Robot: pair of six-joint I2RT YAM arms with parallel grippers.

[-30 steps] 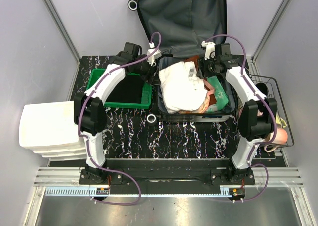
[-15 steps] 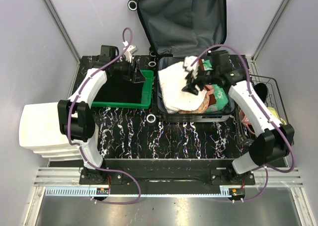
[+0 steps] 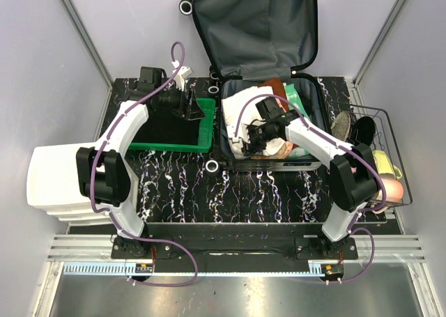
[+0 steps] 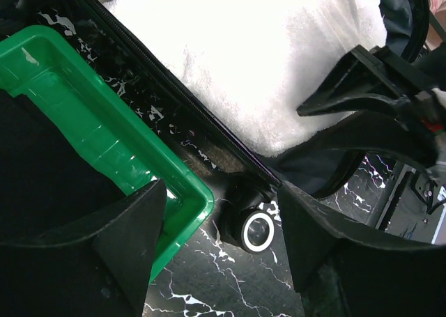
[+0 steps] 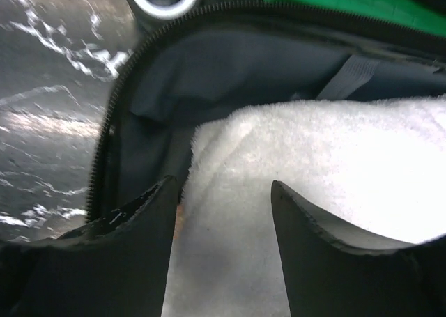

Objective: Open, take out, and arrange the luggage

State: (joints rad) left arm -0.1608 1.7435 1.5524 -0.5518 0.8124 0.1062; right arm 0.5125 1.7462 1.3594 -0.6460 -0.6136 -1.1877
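Observation:
The luggage (image 3: 306, 158) lies open on the table, its dark grey lid (image 3: 258, 24) leaning on the back wall. A white towel (image 3: 240, 108) fills the left of its base, over other packed items. My right gripper (image 3: 245, 141) is open, low over the towel's front-left corner; in the right wrist view (image 5: 223, 191) the towel (image 5: 334, 157) lies between its fingers, next to the lining (image 5: 209, 73). My left gripper (image 3: 191, 109) is open and empty over the green bin's right end; its wrist view (image 4: 223, 191) shows the bin corner (image 4: 174, 191), a suitcase wheel (image 4: 258, 231) and the towel (image 4: 265, 59).
The green bin (image 3: 202, 144) holds a black item, left of the suitcase. A white drawer unit (image 3: 66, 181) stands at the far left. A wire basket (image 3: 387, 118) with dishes and cups stands at the right. A suitcase wheel (image 3: 212, 166) sticks out at the front.
My right gripper has swung left and forward across the towel to its front-left corner. My left gripper pulled back from the suitcase edge to over the bin, then stayed nearly still.

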